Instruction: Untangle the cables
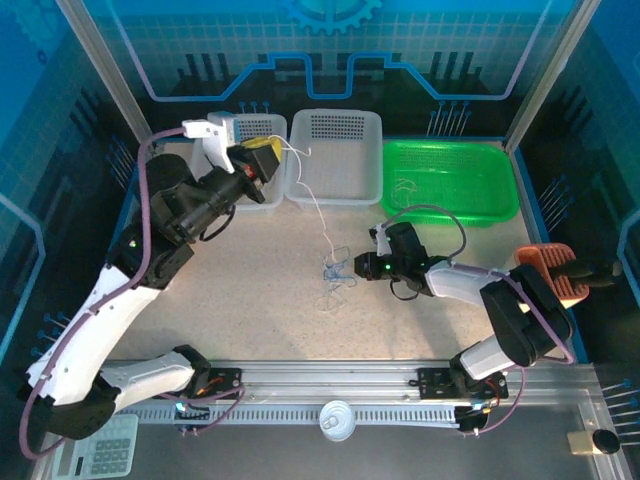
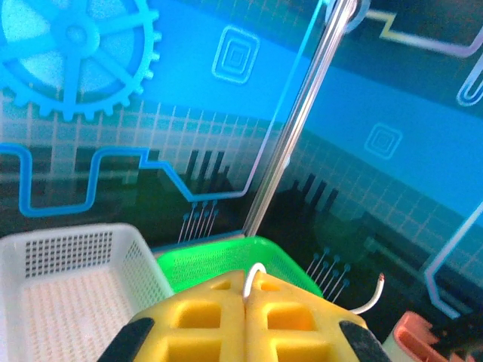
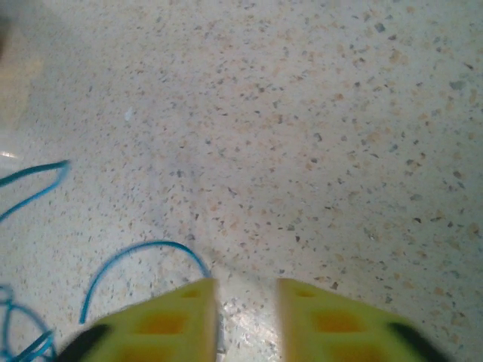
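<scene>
On the left of the table, the left gripper (image 1: 267, 158) is up high by the left white basket (image 1: 262, 128), and its yellow fingers (image 2: 204, 317) are pressed together, clamped on the white cable (image 1: 322, 215). From the left wrist camera you can see a little white loop poking up right at the seam between the pads, with the loose cable end curling off to the side. Follow that white cable along: it leaves the grip, crosses in front of the middle white basket (image 1: 335, 190), then drops down across the speckled table (image 1: 250, 290) towards the centre. And there's the tangle, the blue cable (image 1: 335, 275), bunched in loops on the tabletop where the white strand comes down to meet it. Just beside it sits the right gripper (image 3: 247, 305), low over the surface, jaws apart with bare table in the gap. A blue loop arcs up close to one of its fingers; whether it touches, I can't tell. Behind, at the back right, is the green tray (image 1: 480, 205), and an orange object (image 1: 560, 275) sits at the far right edge.
</scene>
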You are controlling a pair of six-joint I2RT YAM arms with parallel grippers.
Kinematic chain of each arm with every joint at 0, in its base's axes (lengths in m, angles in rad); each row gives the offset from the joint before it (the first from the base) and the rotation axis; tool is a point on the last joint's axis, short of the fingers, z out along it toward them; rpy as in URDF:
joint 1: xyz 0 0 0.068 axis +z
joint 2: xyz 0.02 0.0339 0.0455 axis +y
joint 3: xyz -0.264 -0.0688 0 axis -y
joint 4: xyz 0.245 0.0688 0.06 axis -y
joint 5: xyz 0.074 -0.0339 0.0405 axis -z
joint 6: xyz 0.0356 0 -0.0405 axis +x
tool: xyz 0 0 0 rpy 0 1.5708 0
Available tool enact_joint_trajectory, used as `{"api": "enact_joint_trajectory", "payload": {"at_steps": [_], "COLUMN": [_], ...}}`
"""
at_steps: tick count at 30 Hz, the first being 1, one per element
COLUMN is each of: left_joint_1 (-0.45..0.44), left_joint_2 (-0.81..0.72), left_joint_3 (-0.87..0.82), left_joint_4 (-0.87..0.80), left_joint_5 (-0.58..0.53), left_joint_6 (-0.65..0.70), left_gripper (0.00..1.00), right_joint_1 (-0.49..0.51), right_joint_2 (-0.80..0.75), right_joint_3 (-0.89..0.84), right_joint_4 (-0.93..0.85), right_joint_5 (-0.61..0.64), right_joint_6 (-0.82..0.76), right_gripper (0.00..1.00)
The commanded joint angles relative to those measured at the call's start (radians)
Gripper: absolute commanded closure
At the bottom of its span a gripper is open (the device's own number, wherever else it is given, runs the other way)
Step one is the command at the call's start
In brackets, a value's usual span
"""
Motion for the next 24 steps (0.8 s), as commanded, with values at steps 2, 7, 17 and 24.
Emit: {"api": "enact_joint_trajectory", "payload": {"at_steps": [2,7,17,24], "left_joint_1": [0.004,0.004,0.004,0.004], "left_joint_2": [0.006,0.021,0.044,0.055], "left_joint_3": [-0.033,-0.024,0.004,0.024], "left_joint_4": [0.033,0.042,0.046,0.054], "left_joint_5": [0.029,0.048,0.058,0.071], "left_joint_6": [-0.031,-0.037,-0.038,-0.051], "left_gripper": [1.00,1.00,1.00,1.00], "right_joint_1": [-0.008,-0.003,0.157,0.242], "right_joint_2": [-0.086,-0.173,-0.191,-0.023], "right_joint_3": [0.053,0.055,0.075,0.184], "right_joint_4": [-0.072,-0.100,-0.028,0.043], "right_joint_5": [-0.010,-0.019,0.002,0.033], "right_joint_6": [-0.050,-0.063,-0.107,-0.103], "right_gripper": [0.51,0.38,0.25,0.22]}}
